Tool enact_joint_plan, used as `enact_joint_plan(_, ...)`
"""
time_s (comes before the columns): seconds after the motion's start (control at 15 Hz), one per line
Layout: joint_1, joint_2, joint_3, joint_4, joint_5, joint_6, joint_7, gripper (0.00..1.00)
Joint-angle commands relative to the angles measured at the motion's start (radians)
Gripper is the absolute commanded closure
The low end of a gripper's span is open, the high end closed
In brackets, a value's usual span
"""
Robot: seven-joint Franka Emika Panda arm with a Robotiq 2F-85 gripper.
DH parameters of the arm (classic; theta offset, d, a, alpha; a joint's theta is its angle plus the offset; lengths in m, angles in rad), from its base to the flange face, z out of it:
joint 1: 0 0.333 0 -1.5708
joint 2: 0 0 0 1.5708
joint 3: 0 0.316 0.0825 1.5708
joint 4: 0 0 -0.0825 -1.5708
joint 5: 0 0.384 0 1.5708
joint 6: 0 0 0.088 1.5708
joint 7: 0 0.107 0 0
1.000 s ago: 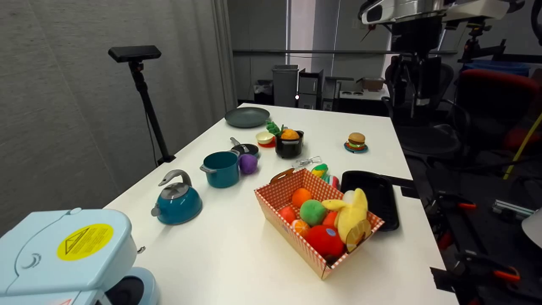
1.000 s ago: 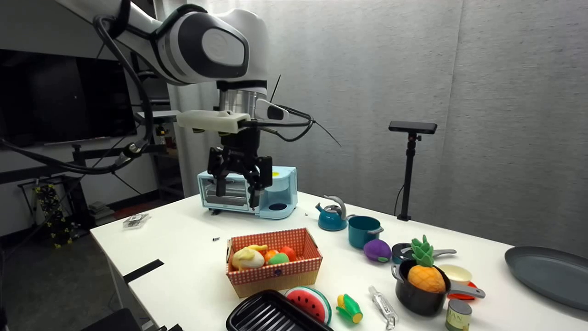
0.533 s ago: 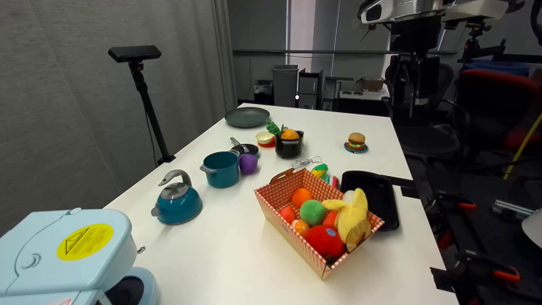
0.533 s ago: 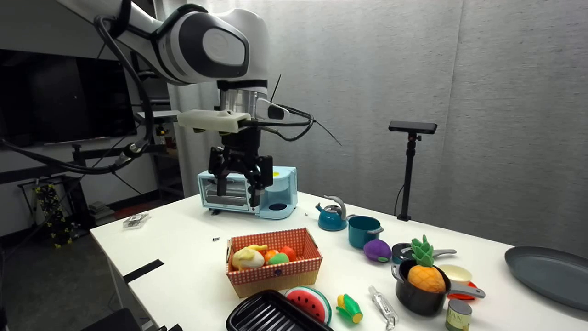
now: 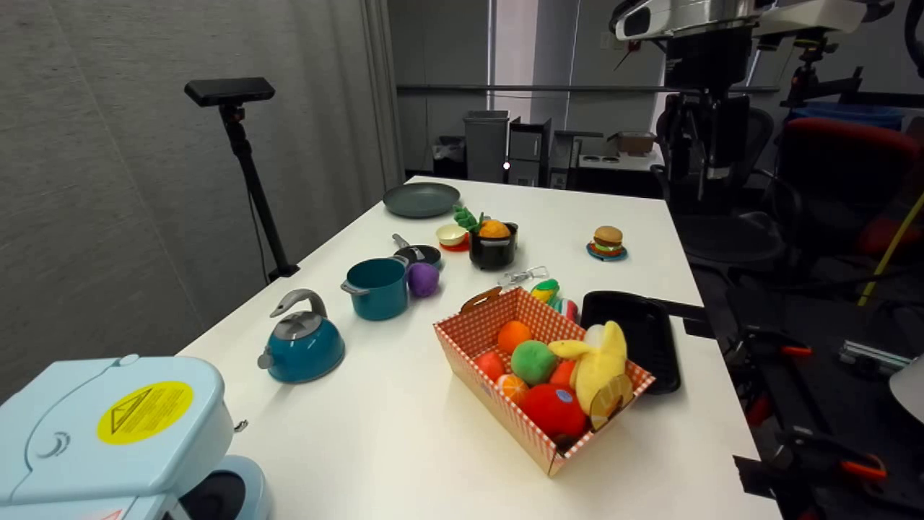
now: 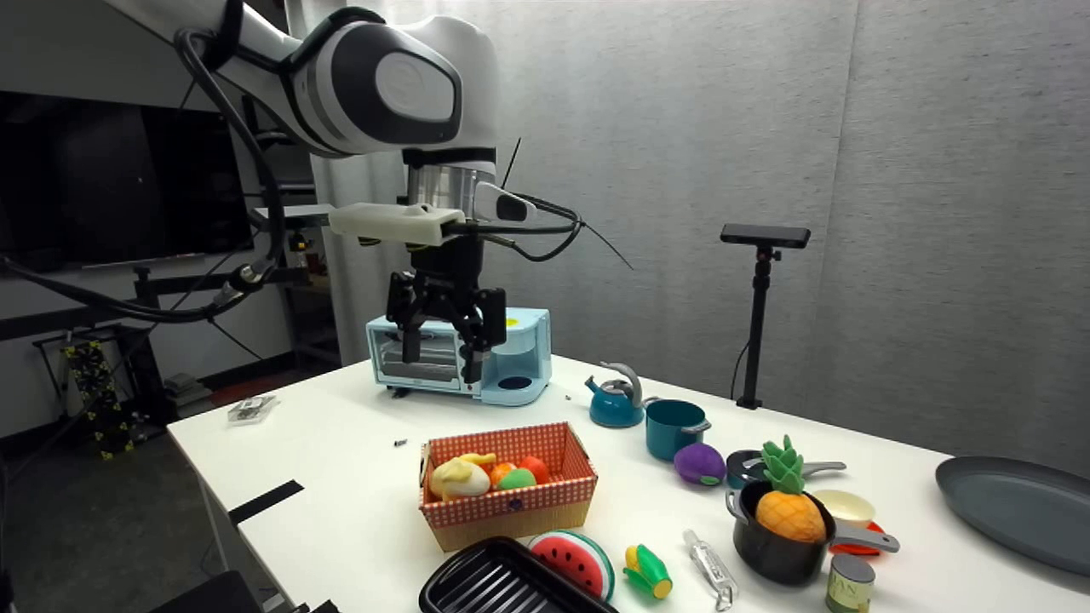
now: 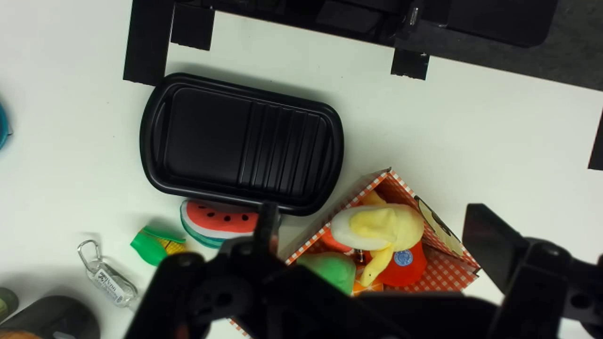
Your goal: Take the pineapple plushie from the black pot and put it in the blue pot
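Observation:
The pineapple plushie (image 6: 789, 516) is orange-yellow with a green leafy tuft and sits upright in the black pot (image 6: 777, 555). In an exterior view the plushie (image 5: 494, 229) shows above the rim of the black pot (image 5: 493, 254). In the wrist view only part of the black pot (image 7: 59, 313) shows at the lower left. The teal blue pot (image 5: 380, 295) stands on the table with nothing visible inside; it does not show here. My gripper (image 6: 442, 364) is open and empty, high above the table. In the wrist view my gripper (image 7: 373, 211) spans the basket below, fingers wide apart.
A red checkered basket (image 6: 511, 511) of toy fruit is in the middle. A black tray (image 7: 202, 136) lies beside it. A purple toy (image 6: 700, 464) and a kettle (image 6: 615, 409) flank the blue pot. A can (image 6: 850, 584) and a small pan (image 6: 742, 468) are near the black pot.

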State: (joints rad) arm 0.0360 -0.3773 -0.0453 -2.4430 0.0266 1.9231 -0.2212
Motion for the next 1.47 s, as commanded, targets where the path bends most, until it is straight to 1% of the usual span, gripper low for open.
enact_joint_plan(0.0, -0.003, 0.001, 0.005, -0.003, -0.001, 0.008, 0.003, 0.0)
enact_joint_plan(0.33, -0.011, 0.024, 0.0, 0.002, -0.006, 0.063, 0.01, 0.0)
enact_joint_plan(0.8, -0.059, 0.123, -0.031, 0.046, -0.062, 0.228, 0.003, 0.0)
enact_joint_plan(1.07, -0.082, 0.202, -0.053, 0.099, -0.066, 0.31, 0.002, 0.0)
enact_joint_plan(1.4, -0.113, 0.322, -0.067, 0.193, -0.058, 0.414, 0.065, 0.0)
